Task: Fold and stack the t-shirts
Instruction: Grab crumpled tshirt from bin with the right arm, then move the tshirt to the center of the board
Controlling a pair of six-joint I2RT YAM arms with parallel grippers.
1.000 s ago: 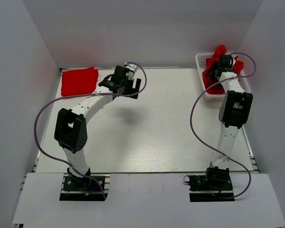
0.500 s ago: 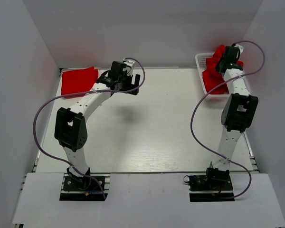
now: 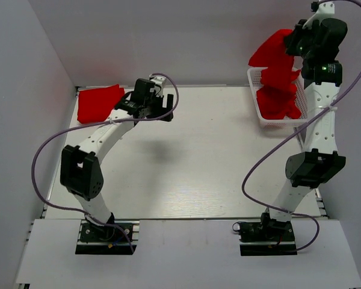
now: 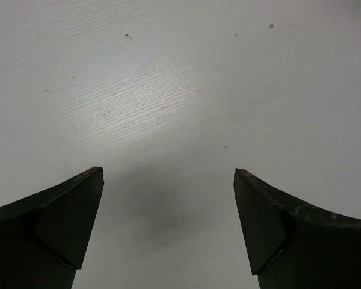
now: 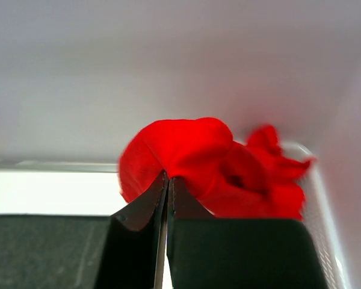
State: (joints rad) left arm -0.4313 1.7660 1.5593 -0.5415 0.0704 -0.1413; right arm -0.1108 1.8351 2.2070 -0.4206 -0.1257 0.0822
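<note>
High above the white basket (image 3: 253, 102) at the back right, my right gripper (image 3: 296, 37) is shut on a red t-shirt (image 3: 272, 51) that hangs down into it. In the right wrist view the red t-shirt (image 5: 186, 153) bunches at the pinched fingertips of that gripper (image 5: 168, 178). More red t-shirts (image 3: 277, 103) fill the basket. A folded red t-shirt (image 3: 98, 103) lies flat at the back left corner. My left gripper (image 3: 159, 109) hovers just right of it, open; the left wrist view shows the left gripper (image 4: 168, 174) over bare table.
White walls enclose the table (image 3: 192, 162) on the left, back and right. Purple cables loop from both arms. The basket stands against the right wall.
My right gripper closed on a red t-shirt in the basket and rose high, pulling the shirt up out of the pile. The left arm shifted slightly left.
</note>
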